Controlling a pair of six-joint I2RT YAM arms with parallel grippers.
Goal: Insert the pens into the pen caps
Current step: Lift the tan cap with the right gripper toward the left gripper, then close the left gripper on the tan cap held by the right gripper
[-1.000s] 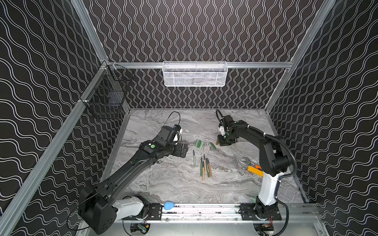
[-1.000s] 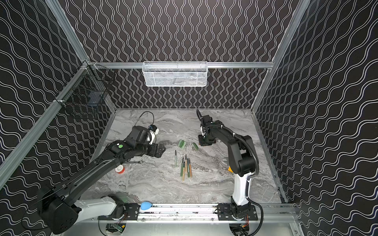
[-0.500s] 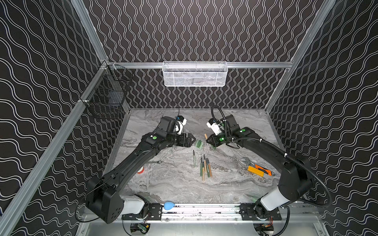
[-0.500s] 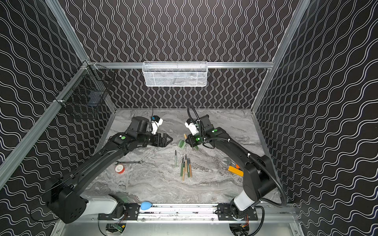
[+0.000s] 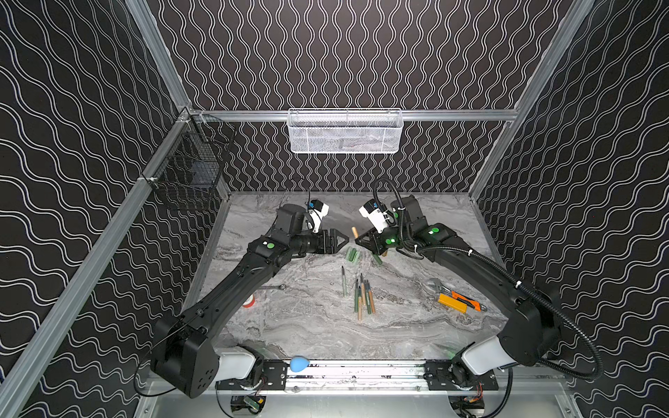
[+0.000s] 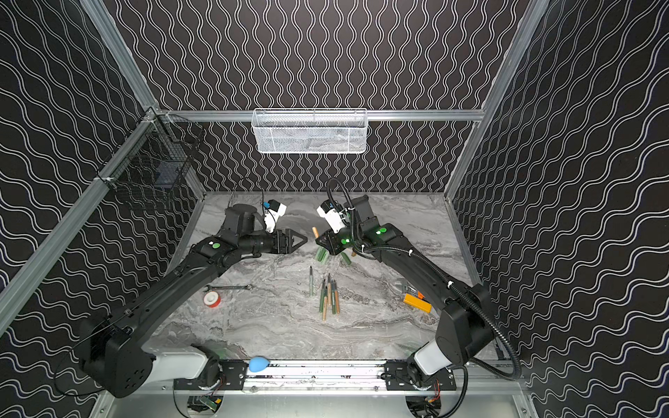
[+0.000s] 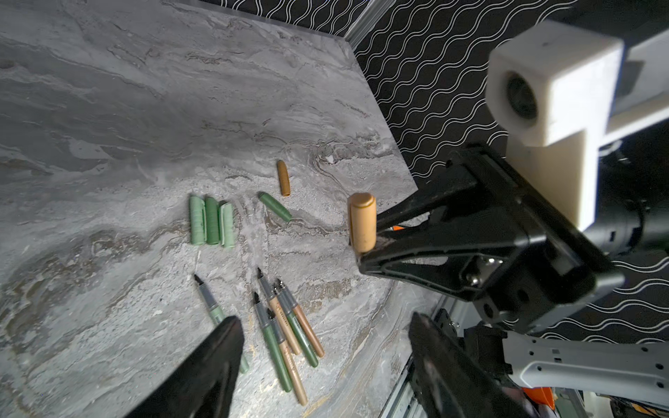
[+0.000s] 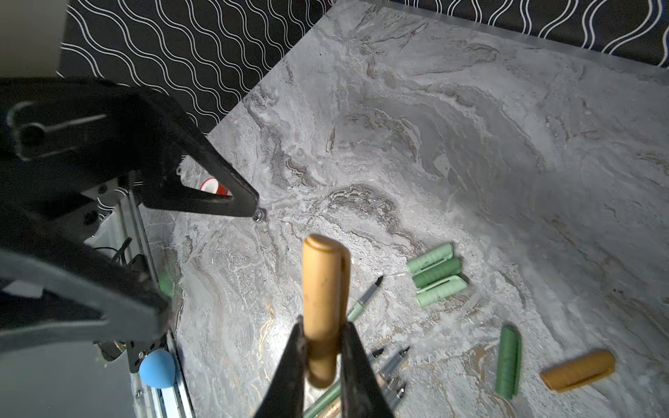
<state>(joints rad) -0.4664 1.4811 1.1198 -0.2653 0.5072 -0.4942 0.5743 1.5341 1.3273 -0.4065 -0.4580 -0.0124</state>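
Left hand (image 5: 346, 239) nearer the orange cap (image 5: 355, 231)

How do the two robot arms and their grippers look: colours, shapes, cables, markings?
The left arm and right arm are black, each with a white shell at the base and a round green mark near the wrist. The left gripper and right gripper have black triangular fingers with cut-outs, under a white camera block. A ribbed black cable follows the right arm.
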